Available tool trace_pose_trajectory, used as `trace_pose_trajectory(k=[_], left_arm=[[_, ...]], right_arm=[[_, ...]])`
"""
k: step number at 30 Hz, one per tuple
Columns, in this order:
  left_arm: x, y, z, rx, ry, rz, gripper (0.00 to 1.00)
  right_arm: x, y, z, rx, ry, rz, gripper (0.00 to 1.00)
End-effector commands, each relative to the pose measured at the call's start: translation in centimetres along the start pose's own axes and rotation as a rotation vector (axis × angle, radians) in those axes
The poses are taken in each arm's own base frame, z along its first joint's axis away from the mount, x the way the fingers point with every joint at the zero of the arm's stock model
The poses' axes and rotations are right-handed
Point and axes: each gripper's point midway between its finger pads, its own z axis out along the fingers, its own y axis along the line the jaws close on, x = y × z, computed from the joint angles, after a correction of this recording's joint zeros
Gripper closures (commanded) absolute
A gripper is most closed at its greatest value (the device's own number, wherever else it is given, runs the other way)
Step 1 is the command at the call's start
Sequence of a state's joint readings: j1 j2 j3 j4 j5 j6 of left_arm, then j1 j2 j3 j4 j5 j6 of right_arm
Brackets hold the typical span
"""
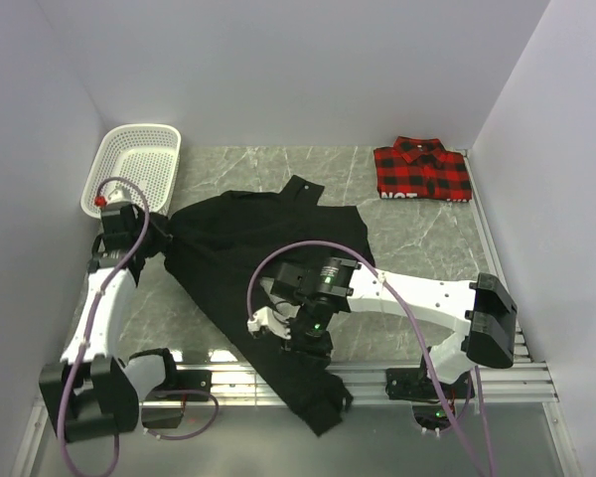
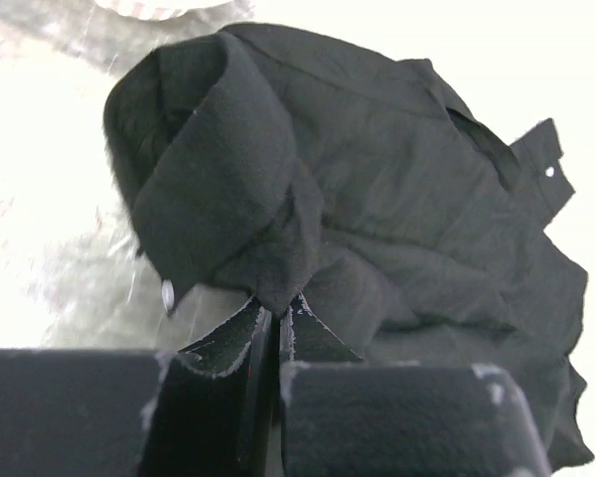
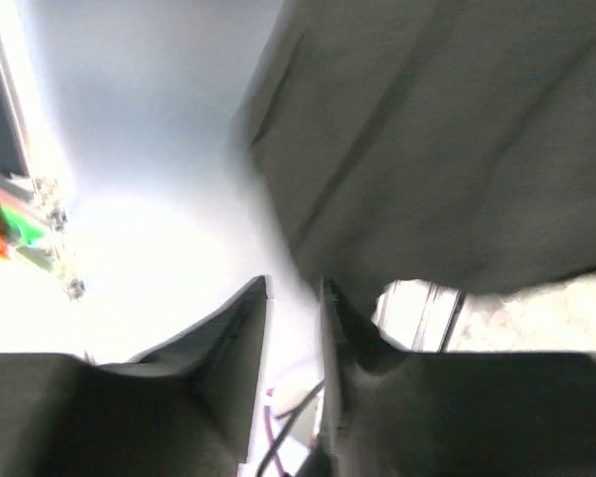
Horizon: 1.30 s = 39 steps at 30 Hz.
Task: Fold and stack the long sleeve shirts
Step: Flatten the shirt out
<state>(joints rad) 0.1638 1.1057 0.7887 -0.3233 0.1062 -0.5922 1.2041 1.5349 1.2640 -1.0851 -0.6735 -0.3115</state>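
Observation:
The black shirt (image 1: 248, 248) lies spread and crumpled across the middle of the table, and its lower end hangs over the front rail. My left gripper (image 1: 159, 231) is shut on a bunched fold at the shirt's left edge, seen pinched between the fingertips in the left wrist view (image 2: 278, 308). My right gripper (image 1: 308, 338) is over the shirt's lower part. In the right wrist view its jaws (image 3: 295, 288) stand a little apart with nothing between them, and black cloth (image 3: 437, 129) rests against the right finger. The red-and-black plaid shirt (image 1: 422, 169) lies folded at the back right.
A white mesh basket (image 1: 134, 164) stands at the back left, just behind my left gripper. A metal rail (image 1: 397, 376) runs along the table's front edge. White walls close in the left, back and right sides.

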Motion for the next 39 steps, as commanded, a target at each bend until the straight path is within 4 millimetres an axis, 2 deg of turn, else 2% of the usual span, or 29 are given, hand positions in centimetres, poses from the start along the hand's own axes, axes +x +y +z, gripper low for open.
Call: trace_pose_trajectory(k=[1, 2, 4, 5, 6, 7, 8, 9, 10, 11, 12, 14, 15, 17, 18, 19, 21, 22, 24, 25, 26, 28, 29, 32, 35, 39], left_arm=[[-0.8, 0.1, -2.8, -0.005, -0.087, -0.027, 0.9], [-0.6, 0.5, -3.5, -0.018, -0.092, -0.03, 0.9], [-1.1, 0.5, -5.2, -0.02, -0.141, -0.031, 0.9], [-0.9, 0.7, -6.0, -0.032, -0.138, -0.027, 0.89], [-0.9, 0.7, -6.3, -0.034, -0.137, -0.019, 0.87], [-0.9, 0.8, -6.5, -0.039, -0.135, -0.002, 0.84], [-1.0, 0.7, -7.0, -0.034, -0.139, 0.008, 0.82], [-1.1, 0.5, -7.2, -0.032, -0.141, 0.015, 0.75], [-1.2, 0.4, -7.4, -0.028, -0.141, 0.03, 0.72], [-1.3, 0.2, -7.5, -0.025, -0.142, 0.038, 0.69], [-1.7, -0.2, -7.9, -0.017, -0.149, 0.048, 0.54], [-2.0, -0.9, -8.3, -0.003, -0.145, 0.072, 0.42], [-2.3, -1.4, -8.7, 0.014, -0.149, 0.077, 0.33], [-2.4, -2.3, -9.0, 0.046, -0.142, 0.097, 0.26], [-2.5, -2.9, -9.0, 0.068, -0.134, 0.108, 0.22], [-1.9, -3.9, -9.1, 0.117, -0.105, 0.13, 0.22], [-1.1, -5.1, -8.6, 0.163, -0.054, 0.142, 0.24], [0.0, -6.4, -8.5, 0.217, -0.01, 0.154, 0.24], [2.2, -7.6, -7.5, 0.251, 0.067, 0.167, 0.24], [3.9, -8.9, -7.4, 0.284, 0.111, 0.183, 0.24], [5.2, -9.4, -6.5, 0.289, 0.142, 0.192, 0.25], [7.7, -10.9, -6.1, 0.326, 0.202, 0.209, 0.27], [8.8, -11.2, -5.1, 0.325, 0.226, 0.213, 0.28], [11.2, -12.1, -3.5, 0.322, 0.281, 0.238, 0.3], [12.5, -14.4, -2.3, 0.36, 0.295, 0.311, 0.3], [15.1, -18.1, -1.1, 0.429, 0.295, 0.519, 0.28]], right_arm=[[-0.5, 1.7, -1.2, -0.068, -0.017, -0.075, 0.58], [-0.7, 1.7, -1.6, -0.049, -0.034, -0.081, 0.54], [-1.3, 0.5, -2.3, 0.039, -0.073, -0.085, 0.48], [-2.0, -0.5, -3.4, 0.093, -0.135, -0.052, 0.45], [-2.2, -1.8, -4.1, 0.15, -0.165, -0.019, 0.43], [-2.2, -3.9, -5.1, 0.248, -0.19, 0.032, 0.42], [-2.5, -6.7, -7.4, 0.335, -0.278, 0.159, 0.39], [-2.5, -8.3, -8.6, 0.385, -0.323, 0.225, 0.39], [-2.2, -10.5, -10.4, 0.472, -0.38, 0.356, 0.38], [-1.9, -11.8, -11.9, 0.524, -0.436, 0.422, 0.37], [-1.4, -14.3, -14.4, 0.596, -0.526, 0.516, 0.34], [-0.5, -16.9, -17.1, 0.721, -0.639, 0.655, 0.27], [0.8, -18.4, -18.6, 0.777, -0.683, 0.737, 0.24], [2.1, -20.1, -19.4, 0.797, -0.744, 0.858, 0.19], [2.0, -20.9, -20.0, 0.793, -0.79, 0.876, 0.18], [2.6, -21.8, -20.6, 0.791, -0.83, 0.93, 0.18], [2.6, -23.6, -21.0, 0.808, -0.869, 0.963, 0.18], [2.6, -24.4, -21.3, 0.817, -0.882, 0.979, 0.18], [2.4, -26.4, -21.4, 0.837, -0.904, 1.015, 0.18], [2.3, -27.1, -21.4, 0.835, -0.918, 1.035, 0.19], [2.0, -28.4, -21.3, 0.835, -0.936, 1.043, 0.21], [1.5, -29.7, -21.1, 0.807, -0.967, 1.078, 0.24], [1.4, -31.0, -20.7, 0.794, -0.975, 1.093, 0.26], [0.9, -33.3, -19.5, 0.735, -0.994, 1.141, 0.31], [0.7, -35.2, -18.5, 0.704, -1.001, 1.182, 0.35], [1.2, -37.0, -17.7, 0.701, -0.998, 1.223, 0.36]])
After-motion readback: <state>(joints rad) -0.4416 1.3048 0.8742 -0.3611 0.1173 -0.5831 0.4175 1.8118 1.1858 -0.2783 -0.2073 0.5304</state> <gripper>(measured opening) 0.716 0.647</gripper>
